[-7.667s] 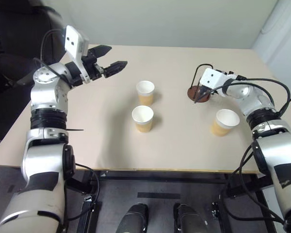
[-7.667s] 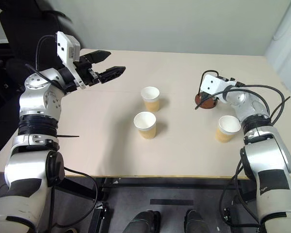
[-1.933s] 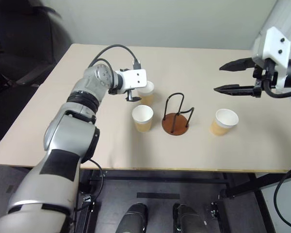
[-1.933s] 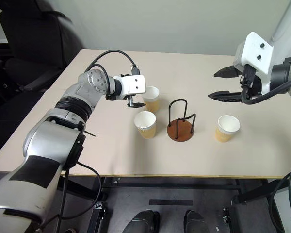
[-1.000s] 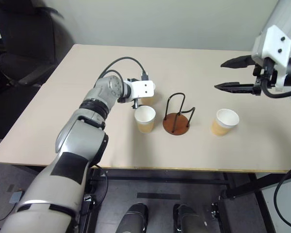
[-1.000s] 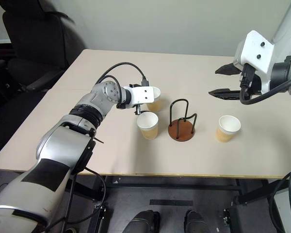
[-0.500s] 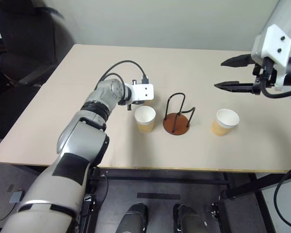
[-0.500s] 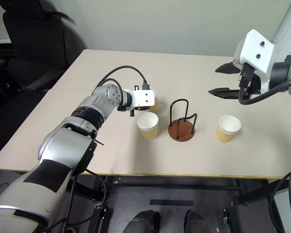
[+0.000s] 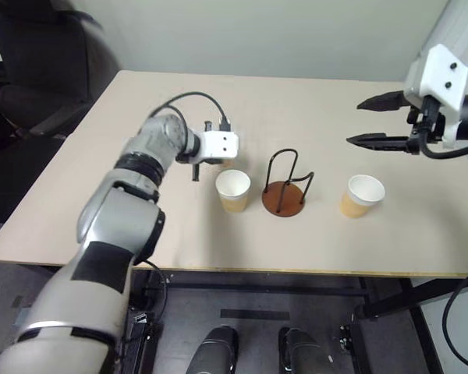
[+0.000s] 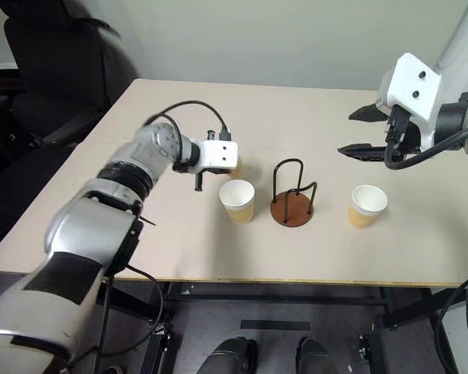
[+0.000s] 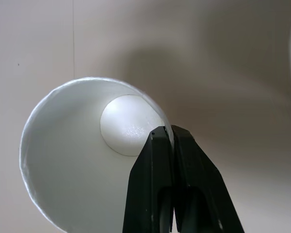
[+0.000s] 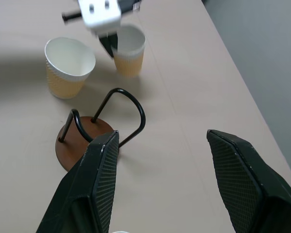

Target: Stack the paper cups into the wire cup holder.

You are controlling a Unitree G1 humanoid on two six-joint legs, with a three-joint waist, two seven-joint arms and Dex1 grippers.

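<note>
Pinched cup point(image 11: 77, 160) mostly behind left tool point(image 11: 170, 138)

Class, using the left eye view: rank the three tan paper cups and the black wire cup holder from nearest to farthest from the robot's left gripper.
1. Tan paper cup pinched at its rim by the left gripper.
2. Tan paper cup just in front of it.
3. Black wire cup holder on its brown base, mid-table.
4. Tan paper cup at the far right.

Our left end effector point(image 11: 170, 141) was wide open a moment ago. Now we have pinched it shut on the rim of the far paper cup point(image 11: 82, 155) and drawn it a little to our left.
</note>
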